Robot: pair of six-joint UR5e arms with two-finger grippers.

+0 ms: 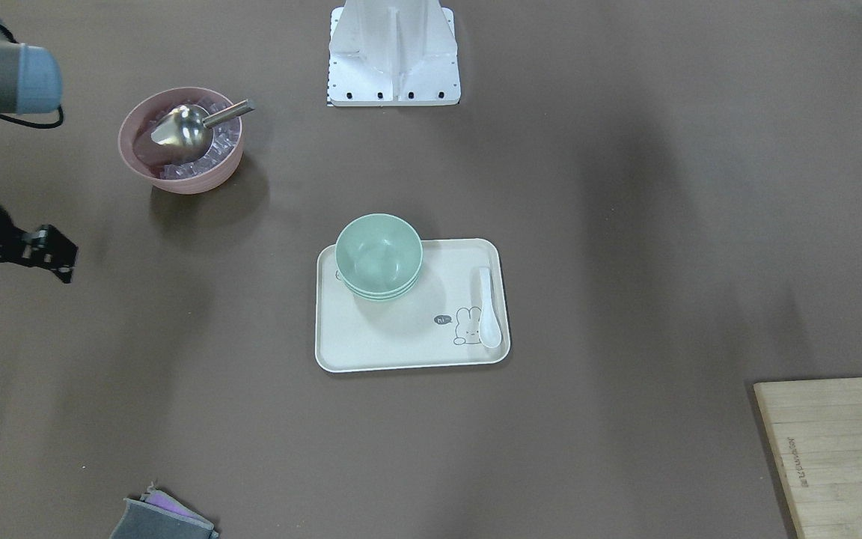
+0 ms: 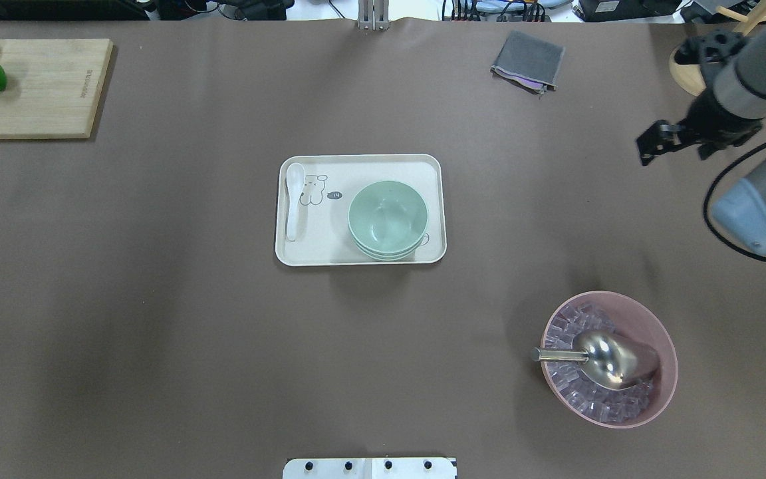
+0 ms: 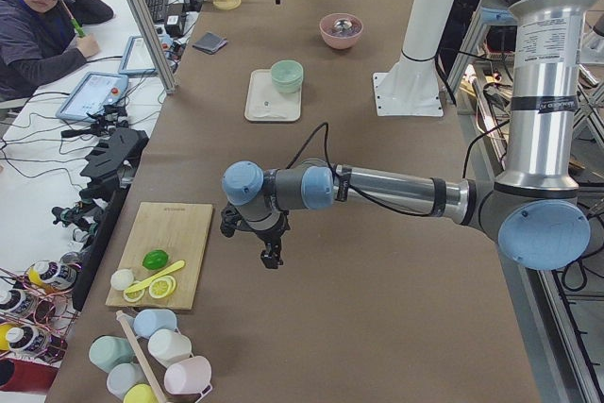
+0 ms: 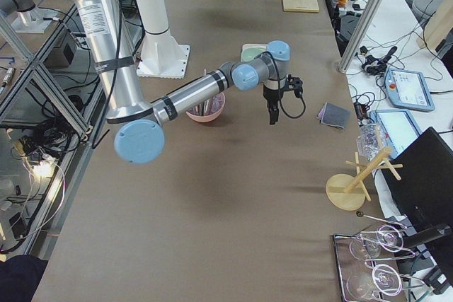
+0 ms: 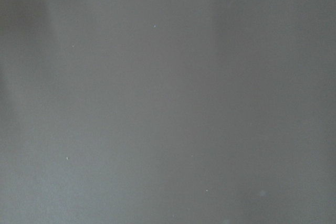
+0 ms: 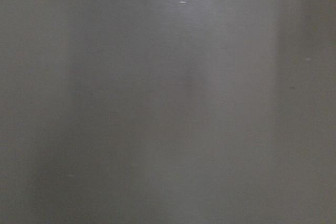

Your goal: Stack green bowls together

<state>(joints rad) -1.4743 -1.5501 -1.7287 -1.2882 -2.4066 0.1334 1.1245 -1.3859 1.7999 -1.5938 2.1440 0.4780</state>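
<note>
The green bowls sit nested in one stack of three on the cream tray, at its corner nearest the robot. In the overhead view the stack is on the tray's right part. My right gripper hangs empty over bare table far to the right, its fingers open; it also shows in the front view. My left gripper hovers over the table near the cutting board; I cannot tell whether it is open or shut. Both wrist views show only table.
A white spoon lies on the tray. A pink bowl with ice cubes and a metal scoop stands near right. A wooden cutting board with fruit is far left. A grey cloth lies at the far edge.
</note>
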